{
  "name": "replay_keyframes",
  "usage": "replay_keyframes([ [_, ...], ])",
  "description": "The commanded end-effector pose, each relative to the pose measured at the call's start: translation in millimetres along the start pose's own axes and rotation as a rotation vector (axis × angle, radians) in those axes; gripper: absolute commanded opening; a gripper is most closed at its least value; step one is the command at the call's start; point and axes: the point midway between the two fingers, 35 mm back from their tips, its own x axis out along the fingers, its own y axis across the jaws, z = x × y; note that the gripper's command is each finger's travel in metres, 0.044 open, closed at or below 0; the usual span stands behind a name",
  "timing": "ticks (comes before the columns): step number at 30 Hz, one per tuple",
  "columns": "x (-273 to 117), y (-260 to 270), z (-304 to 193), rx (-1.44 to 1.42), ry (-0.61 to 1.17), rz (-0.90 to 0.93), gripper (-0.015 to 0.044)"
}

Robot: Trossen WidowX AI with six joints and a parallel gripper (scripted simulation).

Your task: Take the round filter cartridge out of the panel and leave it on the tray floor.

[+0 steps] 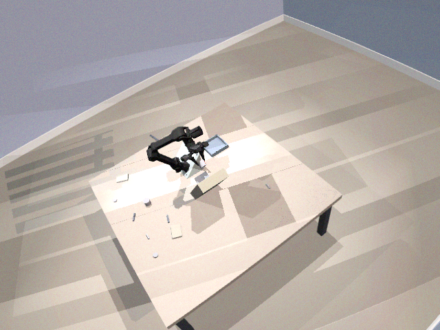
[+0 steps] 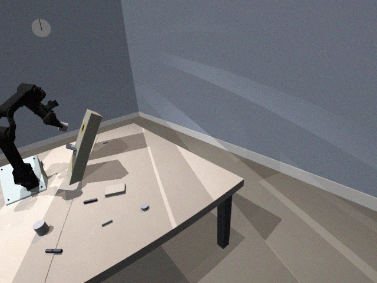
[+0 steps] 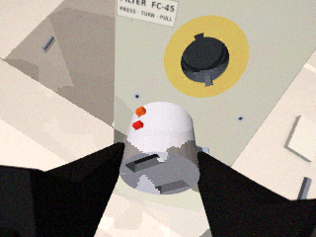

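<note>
Okay, your cartridge [image 1: 203, 163] [image 2: 63, 126] [image 3: 162, 123] is out of the panel [image 1: 214, 180] [image 2: 87, 147] [image 3: 140, 64] and held in the jaws, which are closed on its sides, partly open at its width. It's up in the air in front of the panel, apart from it. You can see both slots on the end facing the wrist camera, plus an orange and a red mark on its side. The socket [image 3: 204, 55] is exposed, with the yellow ring [image 3: 173, 56] around it and the FC-45 label [image 3: 147, 11] nearby. Your panel leans on the desk [image 1: 256, 223] [image 2: 136, 170] [image 3: 30, 130]; a grey bracket [image 1: 201, 176] [image 2: 71, 147] sticks out from its face. Your tray [image 1: 221, 151] sits near the arm [image 1: 163, 141] [image 2: 16, 99], off to one side of the panel. Cartridge isn't in it; release is still to do.
</note>
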Motion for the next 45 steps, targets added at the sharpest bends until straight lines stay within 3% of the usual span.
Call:
replay_keyframes([
  [1, 0.6, 18.4, 3.4, 0.028, 0.011, -0.006, 0.0000],
  [13, 12.4, 68.1, 4.8, 0.095, 0.048, -0.039, 0.0000],
  [16, 9.4, 65.3, -0.6, 0.021, 0.056, -0.007, 0.0000],
  [40, -42.9, 221.4, -88.4, -0.836, 0.050, 0.538, 0.0000],
  [45, -44.8, 225.2, -91.3, -0.860, 0.044, 0.554, 0.0000],
])
